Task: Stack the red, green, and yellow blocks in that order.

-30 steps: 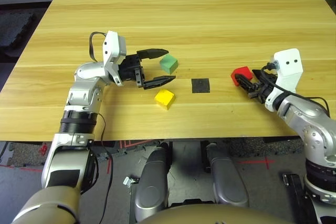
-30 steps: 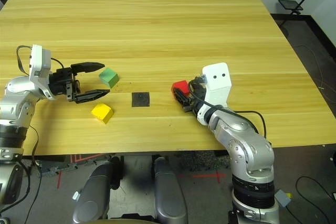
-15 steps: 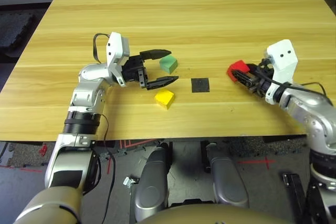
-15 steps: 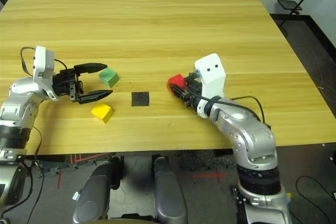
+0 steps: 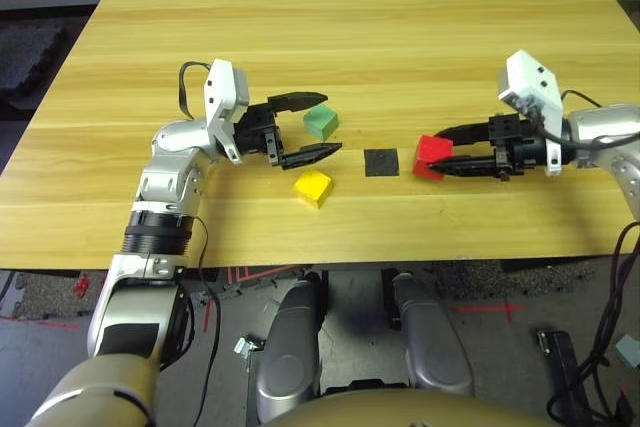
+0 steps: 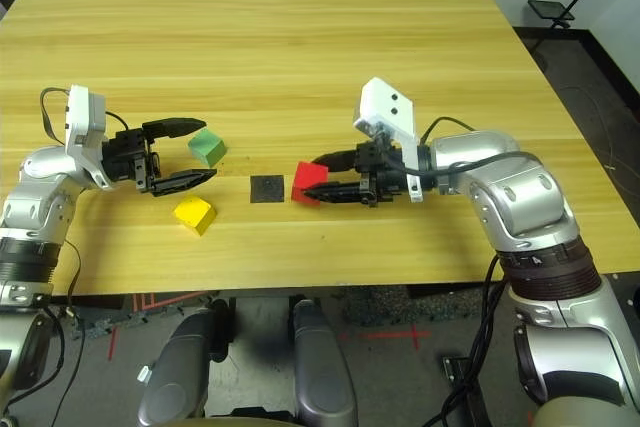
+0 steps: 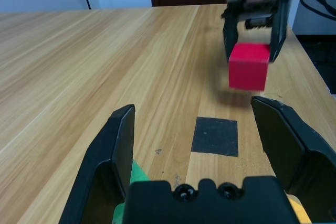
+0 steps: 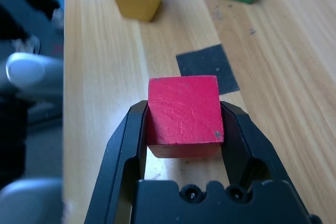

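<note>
On the wooden table (image 5: 400,37), the left gripper (image 5: 318,127) points toward the middle with its two black fingers spread wide and nothing between them. The green block (image 5: 321,122) sits just beside the farther fingertip, and the yellow block (image 5: 313,187) lies near the closer one, a little toward the table's front edge. Right of these, a flat black square patch (image 5: 381,162) marks the tabletop. Just right of the patch, the right gripper (image 5: 436,155) clamps the red block (image 5: 431,156) between its fingers, raised off the surface in the left wrist view.
</note>
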Robot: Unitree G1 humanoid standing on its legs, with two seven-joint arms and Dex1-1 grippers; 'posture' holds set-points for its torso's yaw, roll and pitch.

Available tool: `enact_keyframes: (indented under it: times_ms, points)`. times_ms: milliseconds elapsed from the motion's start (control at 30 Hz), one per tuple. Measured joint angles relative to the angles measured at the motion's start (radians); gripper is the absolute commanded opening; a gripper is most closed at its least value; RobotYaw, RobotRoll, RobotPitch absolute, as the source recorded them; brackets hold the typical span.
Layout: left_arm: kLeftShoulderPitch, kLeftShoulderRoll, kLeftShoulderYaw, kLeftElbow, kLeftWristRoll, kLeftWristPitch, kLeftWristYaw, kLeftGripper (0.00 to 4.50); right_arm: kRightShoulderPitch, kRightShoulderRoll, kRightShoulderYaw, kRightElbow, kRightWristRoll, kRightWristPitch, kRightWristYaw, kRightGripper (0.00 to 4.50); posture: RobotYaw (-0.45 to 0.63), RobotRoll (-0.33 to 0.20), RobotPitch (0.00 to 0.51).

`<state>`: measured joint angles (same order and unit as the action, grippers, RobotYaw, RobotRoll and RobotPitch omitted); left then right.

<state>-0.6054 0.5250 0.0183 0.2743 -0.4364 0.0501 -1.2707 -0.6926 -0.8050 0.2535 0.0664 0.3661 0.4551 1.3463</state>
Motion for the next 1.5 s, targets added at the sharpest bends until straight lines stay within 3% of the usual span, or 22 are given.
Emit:
enact_keyframes:
  times_ms: [333,1500]
  points:
    - [0.012,-0.001,0.0,-0.025,0.004,0.004,0.013,4.5,-0.097,0.198,0.022,0.259,-0.151,-0.341,-0.008,2.07,0.23,0.04,0.222]
    - [0.059,-0.013,-0.008,-0.097,0.001,0.048,0.05,4.5,-0.104,0.302,0.015,0.327,-0.198,-0.388,0.006,2.07,0.27,0.052,0.249]
